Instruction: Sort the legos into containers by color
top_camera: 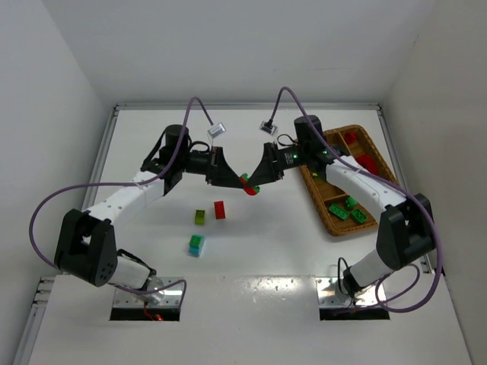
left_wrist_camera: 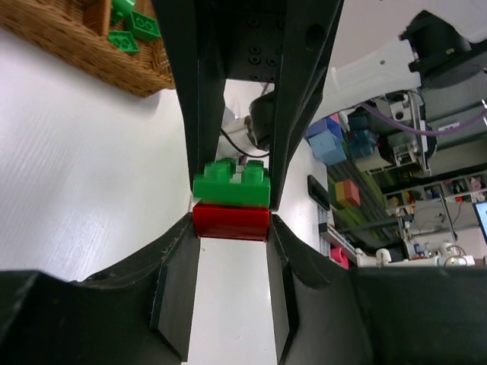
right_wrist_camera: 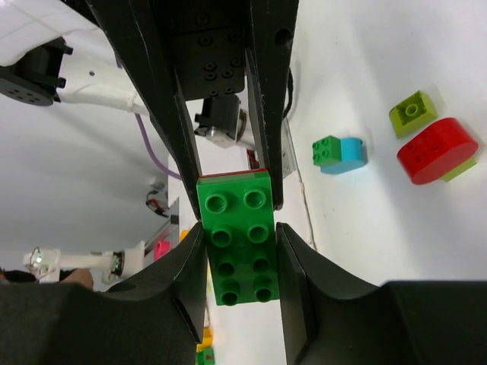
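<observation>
Between the two sets of fingertips, above the middle of the white table [top_camera: 289, 251], sits a joined pair of bricks. The left gripper [left_wrist_camera: 231, 226] is closed narrowly on the red brick [left_wrist_camera: 230, 222], its pads pressed to the brick's two sides. The right gripper [right_wrist_camera: 240, 232] faces it tip to tip and is clamped just as tightly on the green brick [right_wrist_camera: 242, 201], an eight-stud piece seated on the red one.

Below and nearer the arm bases, three loose pieces lie on the table: a yellow-green brick [top_camera: 199, 217] just beside a red piece [top_camera: 220, 210], and a cyan-and-green pair [top_camera: 196, 244] a little closer in.

Off to the right stands the wicker tray [top_camera: 316, 199]. Its near compartment holds green bricks [top_camera: 348, 210], and red bricks [top_camera: 365, 162] lie in the far compartments.
</observation>
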`<action>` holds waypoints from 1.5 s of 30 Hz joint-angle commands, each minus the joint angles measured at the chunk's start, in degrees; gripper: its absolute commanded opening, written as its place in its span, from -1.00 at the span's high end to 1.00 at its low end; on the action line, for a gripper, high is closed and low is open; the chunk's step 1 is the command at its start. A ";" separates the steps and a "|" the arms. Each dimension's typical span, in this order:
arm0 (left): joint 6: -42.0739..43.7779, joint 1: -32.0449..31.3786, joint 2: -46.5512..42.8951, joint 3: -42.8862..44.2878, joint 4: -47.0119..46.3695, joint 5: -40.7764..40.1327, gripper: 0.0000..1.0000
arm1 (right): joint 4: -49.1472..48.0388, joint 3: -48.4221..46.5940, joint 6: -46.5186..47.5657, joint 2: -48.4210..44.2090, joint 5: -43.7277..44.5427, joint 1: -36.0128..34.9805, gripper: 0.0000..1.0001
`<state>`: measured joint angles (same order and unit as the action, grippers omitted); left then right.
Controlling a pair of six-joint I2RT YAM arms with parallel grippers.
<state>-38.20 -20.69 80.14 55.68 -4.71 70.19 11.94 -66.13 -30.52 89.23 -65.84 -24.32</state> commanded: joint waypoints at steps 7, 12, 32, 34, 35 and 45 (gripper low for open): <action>1.98 2.05 -2.62 0.57 0.58 -0.32 1.00 | -18.18 12.16 -16.93 -4.86 7.39 6.73 0.84; 1.46 2.05 -2.62 1.09 1.89 -1.81 1.00 | -8.20 9.27 -12.38 -5.99 14.49 8.14 0.84; 5.77 -14.20 14.86 23.32 21.85 -36.17 1.00 | 27.87 22.27 -15.54 -23.58 84.66 33.81 0.77; 5.24 -15.08 17.93 25.43 21.85 -36.80 1.00 | 27.87 22.27 -15.53 -22.70 84.65 33.81 0.70; 4.71 -15.78 18.82 27.18 21.85 -37.40 1.00 | 27.87 22.27 -15.53 -22.18 84.65 33.81 0.60; 3.65 -18.07 25.15 33.70 21.85 -37.41 1.00 | 27.43 19.99 -13.33 -19.62 81.49 33.10 -0.62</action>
<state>-33.61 -37.98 105.27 86.48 17.65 33.12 39.51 -43.64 -44.51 69.12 16.16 9.17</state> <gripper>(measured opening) 0.415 0.804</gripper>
